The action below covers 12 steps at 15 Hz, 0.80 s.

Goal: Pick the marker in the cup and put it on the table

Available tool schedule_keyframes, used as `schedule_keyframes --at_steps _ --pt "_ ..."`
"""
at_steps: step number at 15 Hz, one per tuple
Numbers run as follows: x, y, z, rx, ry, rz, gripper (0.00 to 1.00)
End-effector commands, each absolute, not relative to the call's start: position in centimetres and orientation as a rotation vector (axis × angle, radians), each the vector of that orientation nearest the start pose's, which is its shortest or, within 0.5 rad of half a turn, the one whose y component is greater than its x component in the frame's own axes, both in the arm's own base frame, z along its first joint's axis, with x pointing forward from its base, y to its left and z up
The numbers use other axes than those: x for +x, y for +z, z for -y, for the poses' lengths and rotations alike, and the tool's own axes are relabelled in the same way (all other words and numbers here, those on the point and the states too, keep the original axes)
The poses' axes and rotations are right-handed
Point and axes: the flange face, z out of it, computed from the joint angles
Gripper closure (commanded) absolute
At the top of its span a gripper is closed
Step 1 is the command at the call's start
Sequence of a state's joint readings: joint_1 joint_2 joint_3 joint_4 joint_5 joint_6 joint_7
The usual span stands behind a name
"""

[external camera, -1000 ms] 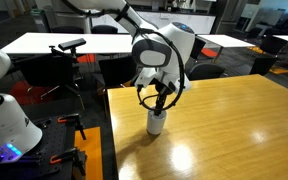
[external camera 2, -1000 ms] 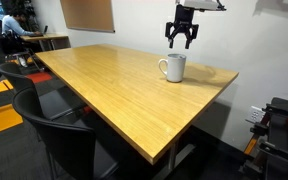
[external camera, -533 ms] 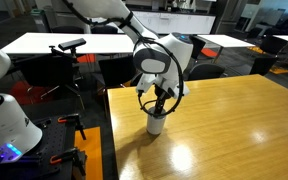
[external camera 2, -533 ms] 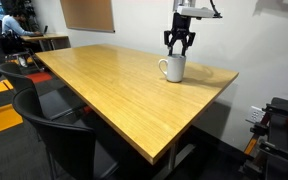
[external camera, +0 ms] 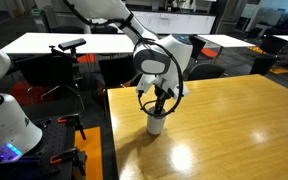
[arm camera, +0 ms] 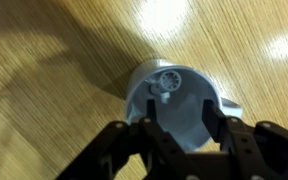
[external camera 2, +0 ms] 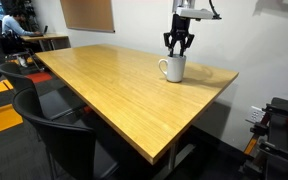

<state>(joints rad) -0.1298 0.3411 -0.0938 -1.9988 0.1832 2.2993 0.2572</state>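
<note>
We find the gripper (external camera: 158, 107) directly above the cup (external camera: 156, 124), and the arm reaches it from over the table's edge. The jaws are spread apart and nothing is clamped between them. In the wrist view the two dark fingers (arm camera: 144, 140) come in from the bottom edge. Their tips stand within the circle of the cup's rim, and the gripper (arm camera: 184, 120) is centred over the cup's opening.

The marker (arm camera: 165, 83) is inside the cup. From above we see mainly its round end, which lies near the wall on the far side from the fingers. We cannot make out the marker in either exterior view, because the cup's walls hide it.

In an exterior view the gripper (external camera 2: 179, 50) hangs with its fingertips at about the level of the cup's rim. We cannot tell whether they touch the rim. The white cup (external camera 2: 175, 69) stands upright on the table (external camera 2: 104, 85) near a corner, and a small loop like a handle shows on one side.

The table (external camera: 234, 130) has a glossy, light wood top that reflects the ceiling lights. The same wood grain (arm camera: 54, 60) fills the wrist view around the cup. White-topped tables (external camera: 44, 42) stand behind the arm. A black chair (external camera 2: 59, 135) is pushed up to the near side of the wooden table.
</note>
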Motion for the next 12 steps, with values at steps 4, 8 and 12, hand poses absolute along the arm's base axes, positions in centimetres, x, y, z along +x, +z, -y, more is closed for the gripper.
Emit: schedule_keyframes --at_steps 4,8,12 --pt "59.03 28.36 12.99 -2.874 0.077 -0.865 0.49" --pt "59.03 27.90 12.93 -2.867 0.102 -0.826 0.51" --pt "58.98 27.64 12.99 -2.868 0.137 -0.801 0.53"
